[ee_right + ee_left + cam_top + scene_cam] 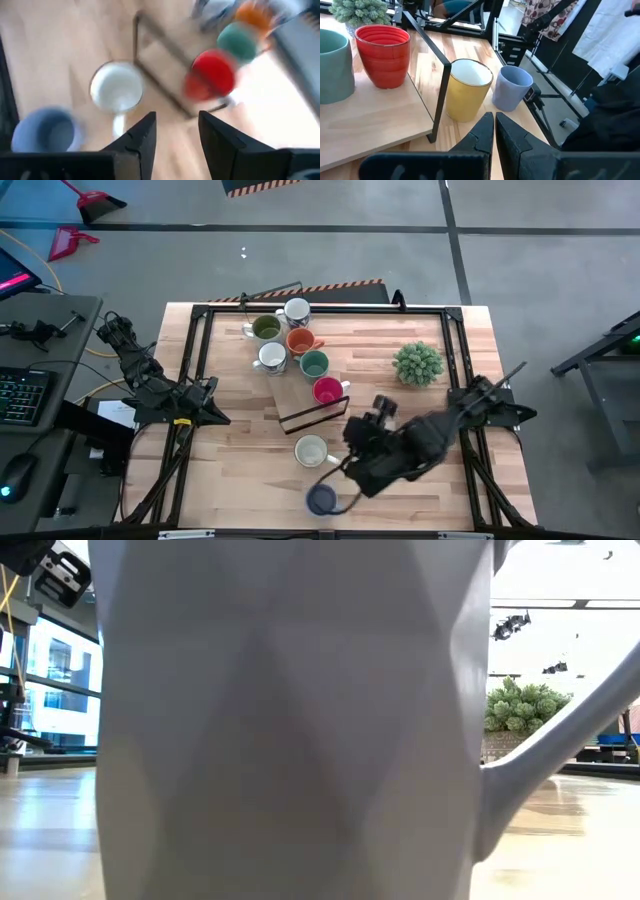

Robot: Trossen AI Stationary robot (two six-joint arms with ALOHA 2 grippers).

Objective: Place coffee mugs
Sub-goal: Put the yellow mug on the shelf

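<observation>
Right end effector (pixel 372 423) is seen above the tabletop (pixel 240 435), fingers released, nothing held. Cream mug (pixel 311 450) sits just beside it toward the left arm; blue mug (pixel 321 499) stands near the front edge, close below the right arm. Red mug (pixel 327 391), teal mug (pixel 314 364), orange mug (pixel 300 340), olive mug (pixel 265 329) and two white mugs (pixel 271 357) are clustered on the raised board (pixel 296 394). Left end effector (pixel 494 131) is parked at the left edge, fingers clenched, empty.
</observation>
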